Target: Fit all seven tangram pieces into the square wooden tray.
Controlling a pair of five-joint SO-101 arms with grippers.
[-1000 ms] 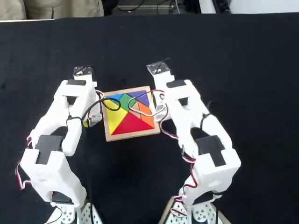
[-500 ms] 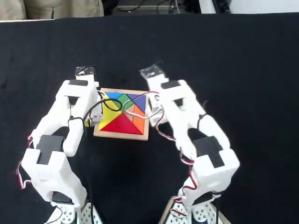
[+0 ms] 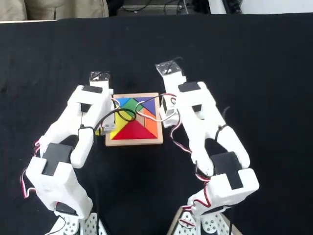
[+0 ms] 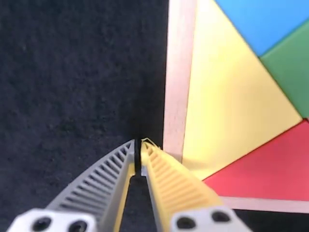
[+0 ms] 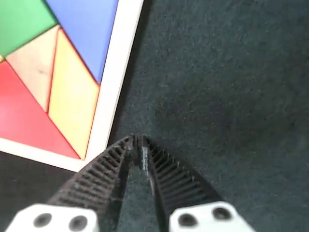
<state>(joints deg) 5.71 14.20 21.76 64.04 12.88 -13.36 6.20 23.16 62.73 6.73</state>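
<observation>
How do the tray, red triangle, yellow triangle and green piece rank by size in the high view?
1. tray
2. red triangle and yellow triangle: they look alike, though the yellow one is partly covered
3. green piece

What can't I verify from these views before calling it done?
- High view: black and white cables cross the square wooden tray and hide piece seams; the left arm covers part of one rim.
- Left wrist view: picture edges cut the tray off past the yellow triangular piece.
- Right wrist view: tray likewise cut off.
</observation>
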